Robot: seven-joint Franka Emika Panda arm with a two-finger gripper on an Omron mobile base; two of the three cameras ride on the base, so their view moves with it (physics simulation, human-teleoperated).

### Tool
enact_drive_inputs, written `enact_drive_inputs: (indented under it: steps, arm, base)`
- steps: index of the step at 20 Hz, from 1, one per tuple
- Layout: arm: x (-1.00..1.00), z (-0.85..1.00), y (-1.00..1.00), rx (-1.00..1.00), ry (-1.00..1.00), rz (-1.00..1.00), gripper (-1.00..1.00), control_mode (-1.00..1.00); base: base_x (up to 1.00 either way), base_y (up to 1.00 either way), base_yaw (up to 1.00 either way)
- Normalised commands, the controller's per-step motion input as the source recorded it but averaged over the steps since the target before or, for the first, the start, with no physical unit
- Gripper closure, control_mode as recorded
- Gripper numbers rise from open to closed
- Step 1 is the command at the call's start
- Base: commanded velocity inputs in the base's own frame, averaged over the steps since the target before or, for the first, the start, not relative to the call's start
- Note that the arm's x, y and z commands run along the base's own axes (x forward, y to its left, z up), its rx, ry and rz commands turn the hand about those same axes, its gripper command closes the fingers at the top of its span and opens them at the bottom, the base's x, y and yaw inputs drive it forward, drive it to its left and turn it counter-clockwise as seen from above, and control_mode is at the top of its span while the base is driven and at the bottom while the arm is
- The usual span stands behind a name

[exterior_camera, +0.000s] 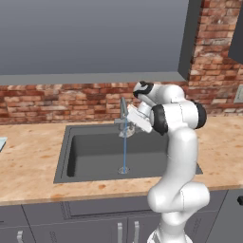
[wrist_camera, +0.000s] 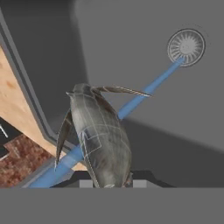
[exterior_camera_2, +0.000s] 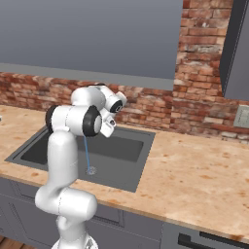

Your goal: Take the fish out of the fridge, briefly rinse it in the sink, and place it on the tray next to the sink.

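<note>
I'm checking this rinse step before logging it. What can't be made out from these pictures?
- Jaws: in the hand view the fish covers where they close; the grip contact is hidden.
- Gripper: in the left base view small and crowded against the faucet; in the right base view the arm's joints hide it.
- Tray: left base view, cut off by the left edge.
- Water stream: whether it touches the fish or passes behind is unclear.

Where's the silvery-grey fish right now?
In the hand view, the slim silvery-grey fish sits in the gripper, held over the dark-grey sink basin, crossing the thin blue water stream.
</note>
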Motion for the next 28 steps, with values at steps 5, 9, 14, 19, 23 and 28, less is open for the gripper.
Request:
enact_drive_inputs:
  steps: [5,9,14,19,23,28]
  arm:
    - [-1.0,0.07,0.05,0.0,-0.14,-0.01,1.0,-1.0]
    - [-1.0,0.12,0.11,0.0,-0.2,-0.03,1.0,-1.0]
    - [-1.0,0.28,0.14,-0.07,-0.24,-0.07,1.0,-1.0]
    - [-0.86,0.59,0.34,-0.3,-0.24,-0.14,1.0,-1.0]
    - [-0.36,0.76,0.56,-0.41,-0.08,-0.27,1.0,-1.0]
    - [-0.08,0.56,0.87,-0.52,-0.2,-0.27,1.0,-1.0]
  base:
    - [0.0,0.0,0.0]
    - [0.0,0.0,0.0]
    - [0.0,0.0,0.0]
    - [0.0,0.0,0.0]
    - [0.0,0.0,0.0]
    - [0.0,0.0,0.0]
